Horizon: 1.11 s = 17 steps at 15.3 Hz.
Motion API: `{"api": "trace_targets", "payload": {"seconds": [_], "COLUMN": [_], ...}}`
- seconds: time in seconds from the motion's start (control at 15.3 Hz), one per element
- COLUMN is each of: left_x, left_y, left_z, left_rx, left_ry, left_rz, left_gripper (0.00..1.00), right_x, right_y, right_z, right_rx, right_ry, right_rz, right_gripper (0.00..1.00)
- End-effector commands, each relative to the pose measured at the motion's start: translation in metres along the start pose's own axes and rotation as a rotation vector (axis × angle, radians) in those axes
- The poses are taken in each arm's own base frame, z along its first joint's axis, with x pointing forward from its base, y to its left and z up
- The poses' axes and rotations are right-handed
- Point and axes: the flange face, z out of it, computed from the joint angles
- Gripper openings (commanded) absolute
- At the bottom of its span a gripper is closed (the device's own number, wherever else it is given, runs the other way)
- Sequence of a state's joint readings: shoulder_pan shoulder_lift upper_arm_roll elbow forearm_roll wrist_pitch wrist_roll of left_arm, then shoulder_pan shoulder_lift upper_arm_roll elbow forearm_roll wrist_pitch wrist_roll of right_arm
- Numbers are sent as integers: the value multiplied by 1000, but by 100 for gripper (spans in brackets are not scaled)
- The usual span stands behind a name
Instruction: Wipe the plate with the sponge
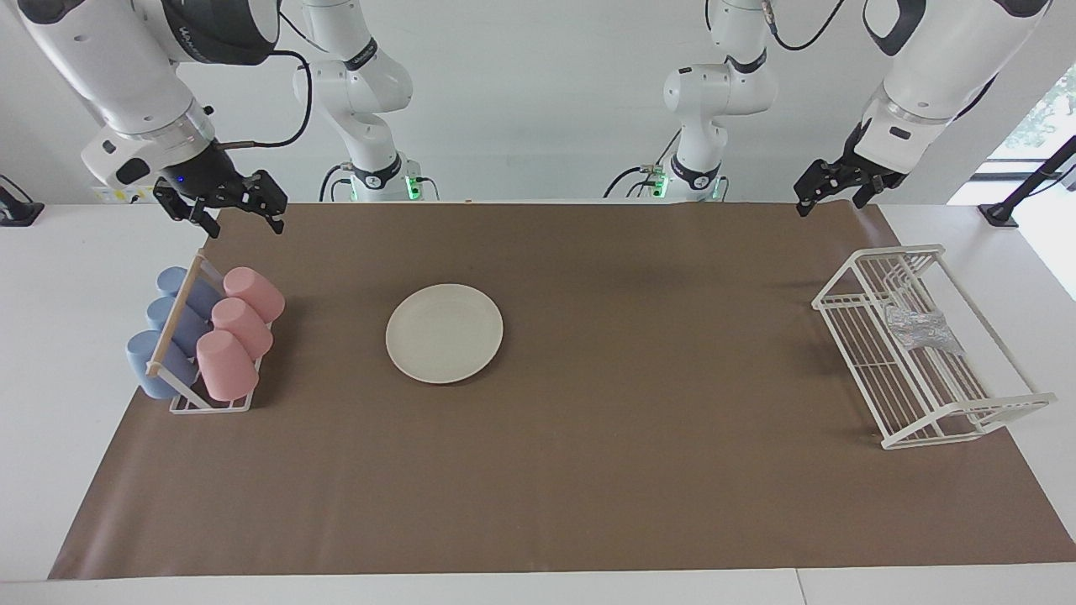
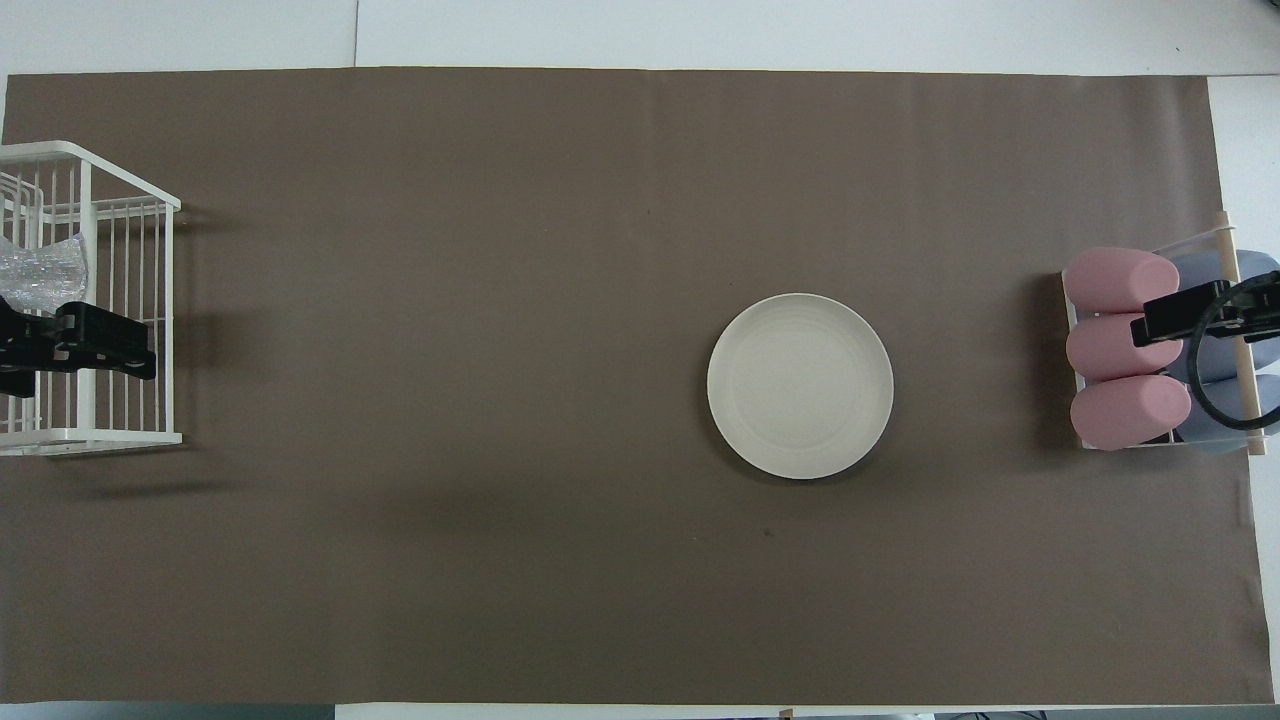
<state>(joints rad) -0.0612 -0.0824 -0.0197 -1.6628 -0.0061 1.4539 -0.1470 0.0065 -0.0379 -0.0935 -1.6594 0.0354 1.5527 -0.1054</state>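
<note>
The cream-white plate [image 1: 444, 333] [image 2: 800, 385] lies flat on the brown mat, toward the right arm's end. The silvery crinkled sponge [image 1: 920, 326] [image 2: 45, 270] rests inside the white wire rack [image 1: 925, 403] [image 2: 125, 436] at the left arm's end. My left gripper [image 1: 832, 197] [image 2: 120, 352] hangs open and empty, high in the air above the rack's robot-side end, well clear of the sponge. My right gripper [image 1: 239, 214] [image 2: 1180, 318] waits open and empty in the air over the cup holder, away from the plate.
A holder with pink cups [image 1: 239, 323] [image 2: 1125, 350] and blue cups [image 1: 168, 323] stands at the right arm's end, beside the plate. The brown mat [image 1: 630, 470] covers most of the table.
</note>
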Motion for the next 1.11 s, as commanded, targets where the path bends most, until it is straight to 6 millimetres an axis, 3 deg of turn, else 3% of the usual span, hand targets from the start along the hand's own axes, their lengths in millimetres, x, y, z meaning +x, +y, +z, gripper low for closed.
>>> {"api": "trace_targets", "payload": {"seconds": [0.0,0.13,0.26,0.52,1.05], "left_x": [-7,-1,-5,5,3], "left_y": [10,1,6,7,3], "left_z": [-1,-7,-3,-13,-13], "left_rx": [-79,-111,-90,-7,-11], "left_ry": [29,55,15,24,28], "left_rz": [19,-10,-11,-2,-10], "left_gripper": [100,100,100,100,100], "right_x": [-1,-1,-1,-1,0], "right_y": [-1,-1,-1,-7,-12], "right_z": [-3,-3,-3,-2,-2], "right_rx": [-11,-11,-11,-10,-11], "right_ry": [14,14,12,11,12], "right_rz": [-14,-14,-14,-23,-18], "right_gripper": [100,100,100,100,100]}}
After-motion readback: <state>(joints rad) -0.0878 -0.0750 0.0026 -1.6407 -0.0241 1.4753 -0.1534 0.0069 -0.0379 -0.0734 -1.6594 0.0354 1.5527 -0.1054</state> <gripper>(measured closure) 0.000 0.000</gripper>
